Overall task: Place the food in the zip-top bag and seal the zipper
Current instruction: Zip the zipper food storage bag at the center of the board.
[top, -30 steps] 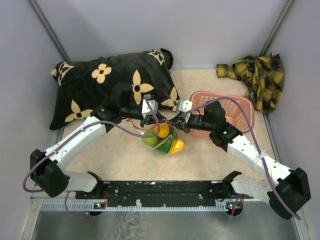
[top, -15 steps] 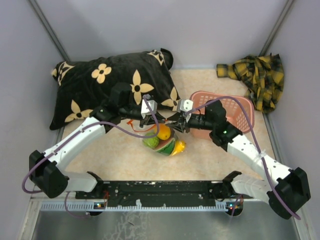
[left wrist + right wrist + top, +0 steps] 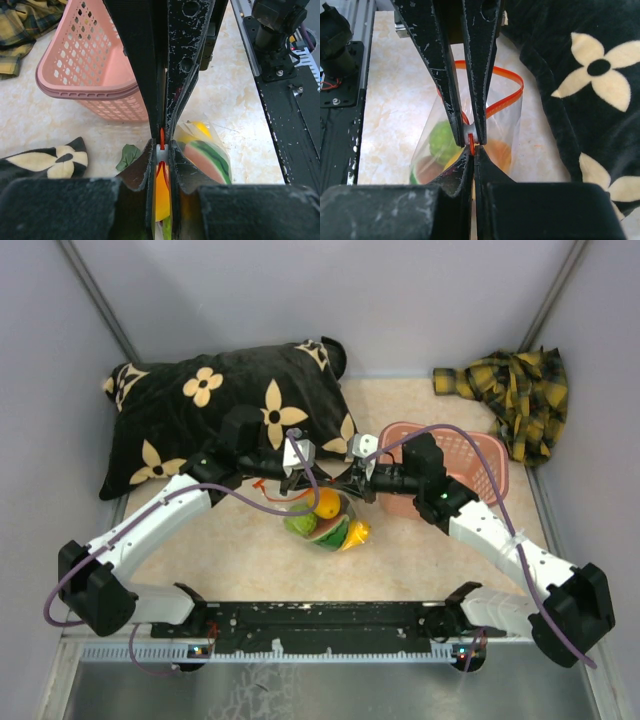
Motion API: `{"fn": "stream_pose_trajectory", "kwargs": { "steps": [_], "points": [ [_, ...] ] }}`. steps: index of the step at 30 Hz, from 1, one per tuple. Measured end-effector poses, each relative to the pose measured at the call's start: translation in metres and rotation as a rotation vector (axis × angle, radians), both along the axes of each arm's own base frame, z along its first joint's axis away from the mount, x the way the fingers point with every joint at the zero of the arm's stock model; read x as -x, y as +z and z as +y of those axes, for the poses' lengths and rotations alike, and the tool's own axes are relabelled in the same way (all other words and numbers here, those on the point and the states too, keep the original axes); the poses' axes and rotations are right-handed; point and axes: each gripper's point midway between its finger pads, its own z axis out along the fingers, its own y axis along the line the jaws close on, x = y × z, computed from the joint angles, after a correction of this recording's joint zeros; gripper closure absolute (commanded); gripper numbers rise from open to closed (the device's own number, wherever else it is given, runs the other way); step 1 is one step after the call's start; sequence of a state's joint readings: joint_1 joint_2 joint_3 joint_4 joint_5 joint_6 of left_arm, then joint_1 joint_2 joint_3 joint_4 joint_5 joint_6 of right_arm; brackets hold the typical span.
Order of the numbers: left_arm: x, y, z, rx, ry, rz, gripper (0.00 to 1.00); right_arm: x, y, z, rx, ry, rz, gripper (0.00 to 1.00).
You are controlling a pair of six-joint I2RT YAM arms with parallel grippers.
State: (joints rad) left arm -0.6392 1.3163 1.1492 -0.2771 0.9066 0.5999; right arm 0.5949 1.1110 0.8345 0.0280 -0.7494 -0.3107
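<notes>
the clear, flexible plastic zip-top bag hangs between the two arms over the middle of the beige marbled table, mouth upward. i cannot tell whether its loaded belly rests on the surface.

the left gripper is nipped narrow on the small white slider. the right gripper is pressed fully together on the thin red-orange zipper strip, nose to nose with the left. beyond them the strip bows out in an unclosed loop.

inside the film sit the smooth round orange piece, the bumpy green ball, a yellow oval piece and a pink slice with a green rind. a dark green leafy piece shows beside the bag; whether it is inside, i cannot tell.

the film is likely light, slack and slippery, so it will crumple rather than push. the hard toys probably give it just enough weight to sag and swing. the strip and slider are the only stiff parts, so they look the best places to hold, with one pinch anchoring the strip while the slider is drawn along.

nearby are a pink plastic lattice basket and a soft black pillow with cream flowers.
</notes>
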Motion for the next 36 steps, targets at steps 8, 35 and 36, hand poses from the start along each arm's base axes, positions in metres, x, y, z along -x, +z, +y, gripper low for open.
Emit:
{"fn": "stream_pose_trajectory", "kwargs": {
  "steps": [8,35,36],
  "points": [
    [-0.008,-0.005,0.005,-0.028,0.062,-0.053,0.92,-0.003,0.003,-0.008,0.005,-0.051,-0.005,1.00],
    [-0.021,-0.019,0.036,-0.157,0.235,-0.153,1.00,-0.001,0.022,-0.063,-0.031,-0.262,-0.016,1.00],
    [-0.019,-0.018,0.036,-0.158,0.234,-0.154,1.00,0.000,0.021,-0.063,-0.029,-0.259,-0.011,0.94]
  ]
}}
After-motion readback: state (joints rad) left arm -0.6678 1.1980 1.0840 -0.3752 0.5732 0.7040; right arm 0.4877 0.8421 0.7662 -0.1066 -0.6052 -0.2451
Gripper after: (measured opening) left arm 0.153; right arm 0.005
